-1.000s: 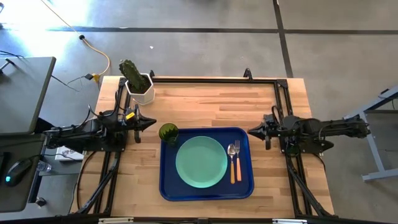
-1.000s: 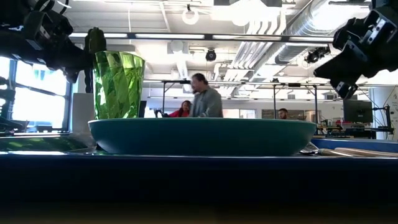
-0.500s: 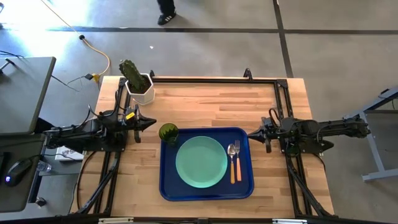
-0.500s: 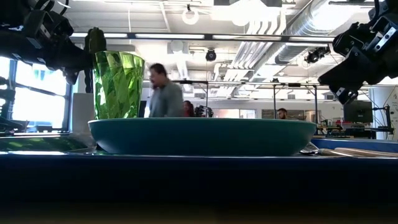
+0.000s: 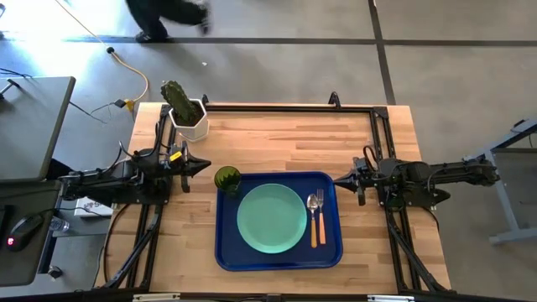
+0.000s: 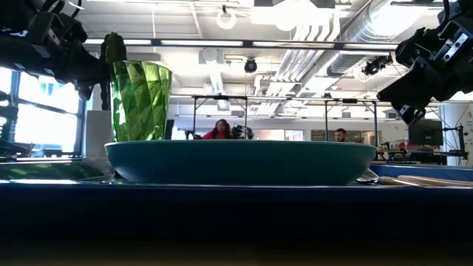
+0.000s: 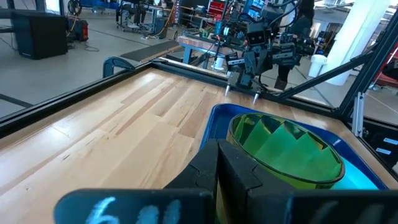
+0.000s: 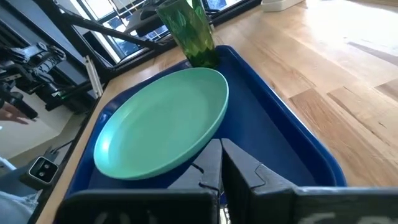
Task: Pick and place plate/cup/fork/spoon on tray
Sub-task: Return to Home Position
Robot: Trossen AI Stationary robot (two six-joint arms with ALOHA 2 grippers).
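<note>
We see very little change on the counter (image 5: 277, 134). Since a moment ago, the right claw (image 5: 339, 178) has slid a tiny bit closer to the tray (image 5: 226, 252), and now it sits just off the tray's edge. The left claw (image 5: 204, 165) has not moved at all. A person who was walking past in the room behind is gone from the low view now.

All four things are on the tray already. The plate (image 5: 271, 218) lies in the middle. The cup (image 5: 227, 179) stands upright in the tray corner just in front of the left claw. The fork (image 5: 320, 220) and the spoon (image 5: 313, 216) lie side by side on the strip between the plate and the right claw, close to that claw's tip. So we think the job is done, or almost done, and the arms are just pulling in to rest.

Both arms are folded back with their claws held level above the table, each one pointing in at the tray from its own side. Both claws have their fingers pressed together, and they hold nothing. A cactus pot (image 5: 189, 113) stands off the tray, behind the left claw, and nobody touches it.
</note>
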